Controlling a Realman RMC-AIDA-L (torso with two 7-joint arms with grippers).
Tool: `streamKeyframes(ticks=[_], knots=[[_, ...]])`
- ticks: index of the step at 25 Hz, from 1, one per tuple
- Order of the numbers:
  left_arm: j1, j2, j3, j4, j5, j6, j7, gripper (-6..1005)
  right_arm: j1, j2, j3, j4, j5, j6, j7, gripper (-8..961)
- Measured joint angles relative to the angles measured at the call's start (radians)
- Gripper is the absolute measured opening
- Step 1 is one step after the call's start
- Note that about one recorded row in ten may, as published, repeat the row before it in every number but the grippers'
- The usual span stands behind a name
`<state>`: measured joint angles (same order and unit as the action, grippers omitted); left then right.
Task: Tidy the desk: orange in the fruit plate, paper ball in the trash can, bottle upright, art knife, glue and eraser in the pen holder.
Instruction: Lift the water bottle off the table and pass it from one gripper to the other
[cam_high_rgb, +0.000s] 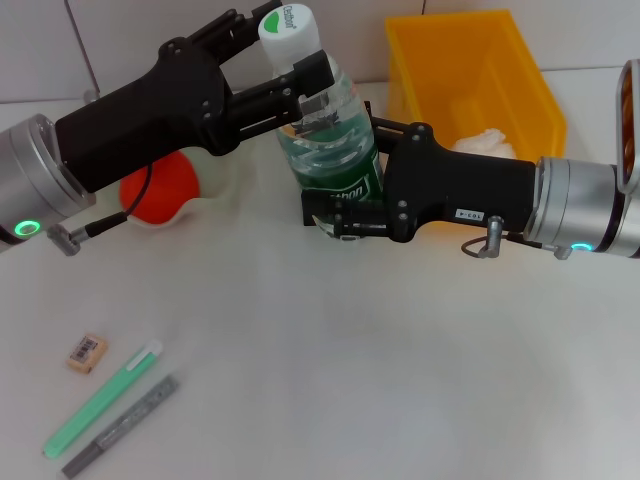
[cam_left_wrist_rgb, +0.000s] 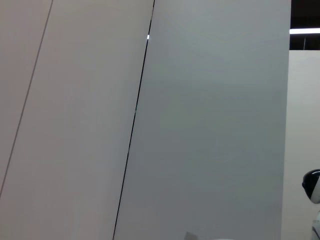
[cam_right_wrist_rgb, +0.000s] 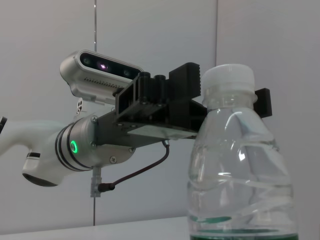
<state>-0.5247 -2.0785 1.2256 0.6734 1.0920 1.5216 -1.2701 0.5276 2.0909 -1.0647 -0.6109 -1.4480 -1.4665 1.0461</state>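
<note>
Presently, at the near left of the desk (cam_high_rgb: 400, 380) lie the eraser (cam_high_rgb: 87, 352), the green glue stick (cam_high_rgb: 100, 399) and the grey art knife (cam_high_rgb: 121, 425), all loose. Farther back, the orange (cam_high_rgb: 160, 190) sits in the white fruit plate (cam_high_rgb: 218, 180). At centre, the bottle (cam_high_rgb: 325, 135) stands upright; the left gripper (cam_high_rgb: 300, 85) clamps its neck, and the right gripper (cam_high_rgb: 345, 215) is closed around its lower body. Right of that, the paper ball (cam_high_rgb: 480, 145) rests in the yellow trash can (cam_high_rgb: 475, 75).
</note>
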Motion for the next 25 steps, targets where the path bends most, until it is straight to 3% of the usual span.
streamKeyframes(ticks=[25], knots=[[-0.003, -0.002, 0.02, -0.002, -0.018, -0.008, 0.012, 847, 0.0, 0.0, -0.003, -0.003, 0.0, -0.004, 0.006, 761]])
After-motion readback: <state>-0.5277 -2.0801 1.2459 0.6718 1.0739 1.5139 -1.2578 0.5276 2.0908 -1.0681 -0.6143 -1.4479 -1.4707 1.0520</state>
